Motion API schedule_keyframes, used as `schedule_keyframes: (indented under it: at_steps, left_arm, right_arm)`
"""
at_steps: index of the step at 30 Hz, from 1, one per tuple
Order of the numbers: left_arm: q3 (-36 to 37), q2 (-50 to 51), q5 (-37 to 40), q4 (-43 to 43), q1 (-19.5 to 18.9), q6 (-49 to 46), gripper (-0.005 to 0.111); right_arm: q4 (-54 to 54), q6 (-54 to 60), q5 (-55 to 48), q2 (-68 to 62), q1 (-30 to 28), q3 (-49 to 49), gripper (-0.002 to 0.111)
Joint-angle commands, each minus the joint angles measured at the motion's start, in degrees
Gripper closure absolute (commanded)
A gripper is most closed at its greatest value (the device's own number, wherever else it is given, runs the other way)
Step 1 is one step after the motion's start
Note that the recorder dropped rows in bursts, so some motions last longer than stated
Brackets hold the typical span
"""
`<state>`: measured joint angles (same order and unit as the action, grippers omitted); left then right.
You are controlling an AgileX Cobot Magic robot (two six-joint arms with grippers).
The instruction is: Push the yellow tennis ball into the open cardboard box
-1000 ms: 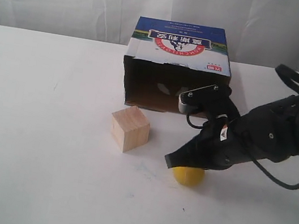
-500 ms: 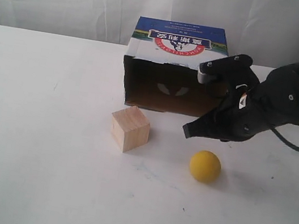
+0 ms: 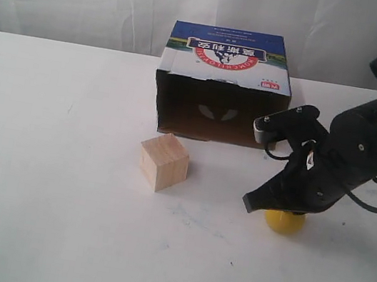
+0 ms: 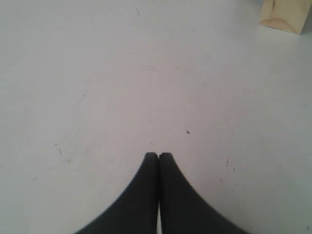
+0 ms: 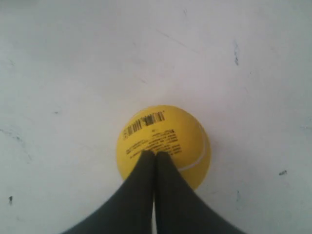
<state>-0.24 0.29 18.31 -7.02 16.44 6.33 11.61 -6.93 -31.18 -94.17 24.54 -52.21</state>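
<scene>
One white tabletop [image 3: 47,161]. Off to the left, left gripper [image 4: 158,156]: fingers pressed together, holding nothing, over bare table. One pale wooden cube [image 3: 163,162], just in front of the box mouth's left part. One open brown cardboard box [image 3: 226,64], printed blue-and-white top, dark mouth toward the camera. One right gripper [image 3: 251,201]: fingers closed flat together, gripping nothing, tips over the printed side of the one yellow tennis ball [image 3: 285,222]. Ball on the table, in front of the box's right corner, outside it.

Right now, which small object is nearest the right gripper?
The yellow tennis ball, directly under the right gripper's shut tips; the wooden cube sits well apart.
</scene>
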Motion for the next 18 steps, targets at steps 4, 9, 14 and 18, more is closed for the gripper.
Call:
schedule_keyframes:
  at_steps: [4,9,14,18]
  left_arm:
    - [0.24,-0.29,1.17,0.08,0.31,-0.13,0.107]
    - [0.24,-0.29,1.17,0.08,0.31,-0.13,0.107]
    - [0.24,-0.29,1.17,0.08,0.31,-0.13,0.107]
    - [0.24,-0.29,1.17,0.08,0.31,-0.13,0.107]
  right_arm:
    - [2.12,-1.3,0.37,-2.91,-0.79,0.35,0.108]
    - [2.12,-1.3,1.57,-2.91,-0.79,0.35,0.108]
    - [2.12,-1.3,5.36,-2.91,-0.79,0.14,0.108]
    - [2.12,-0.79,6.24,-3.72,-0.79,-2.22,0.108]
